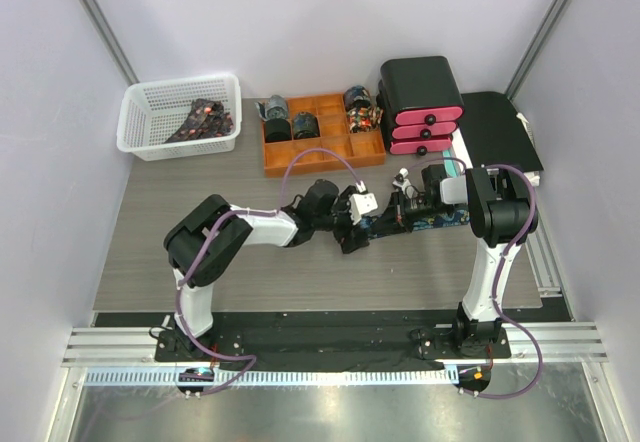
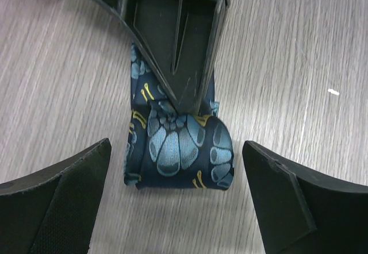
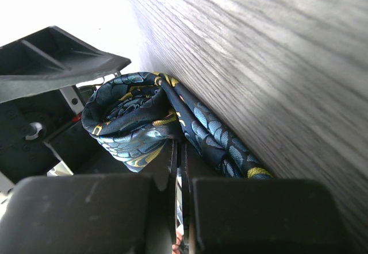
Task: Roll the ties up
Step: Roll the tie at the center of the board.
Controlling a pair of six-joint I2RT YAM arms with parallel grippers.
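Left fingers spread beside tie, right fingers pinching it, orange tray, basket behind

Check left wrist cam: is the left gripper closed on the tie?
No, the left gripper is open, its fingers standing clear on either side of the tie.

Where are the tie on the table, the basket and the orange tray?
tie (image 2: 184, 145): left wrist view, its folded end.
basket (image 1: 130, 122): top view, its left wall.
orange tray (image 1: 336, 141): top view, an empty compartment.

White basket, orange tray (perhaps plastic)
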